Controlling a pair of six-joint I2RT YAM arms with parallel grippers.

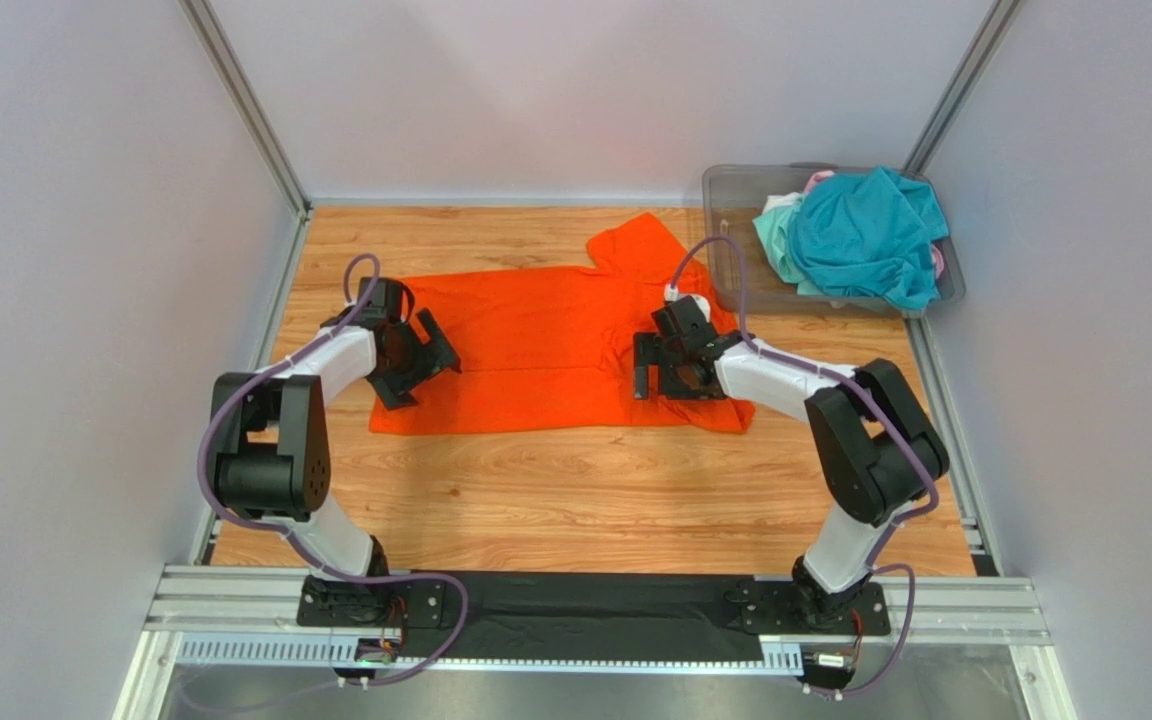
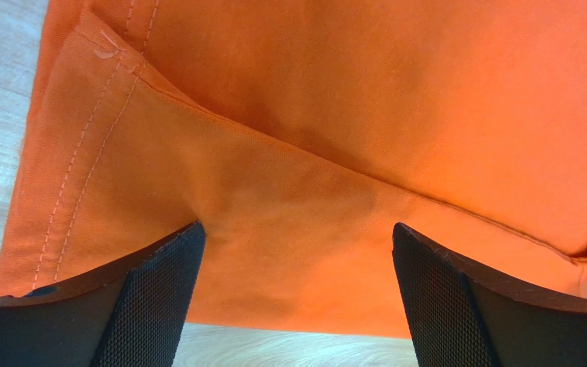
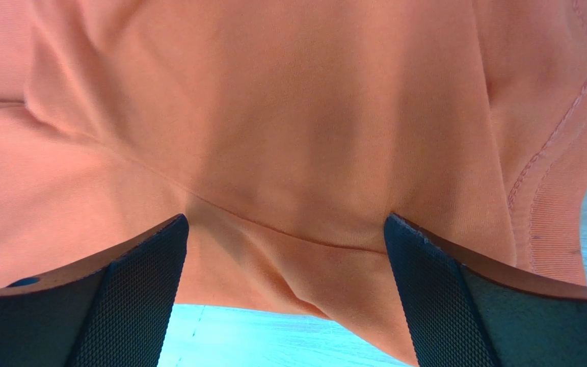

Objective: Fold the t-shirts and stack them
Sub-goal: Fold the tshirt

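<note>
The bright orange t-shirt (image 1: pixel 552 342) lies spread on the wooden table, one sleeve pointing to the back. My left gripper (image 1: pixel 411 360) is open over its left hem; the wrist view shows plain orange fabric (image 2: pixel 289 229) between the spread fingers (image 2: pixel 155 294). My right gripper (image 1: pixel 671 368) is open over the shirt's right part; its wrist view shows wrinkled orange fabric (image 3: pixel 296 176) between the fingers (image 3: pixel 434 290). A teal t-shirt (image 1: pixel 871 233) is heaped in the bin, with a pale mint one (image 1: pixel 778 233) and a bit of a pink one (image 1: pixel 818 179) beneath it.
The clear grey plastic bin (image 1: pixel 732 192) stands at the back right corner. Grey walls enclose the table on three sides. Bare wood (image 1: pixel 582 495) lies between the shirt and the arm bases.
</note>
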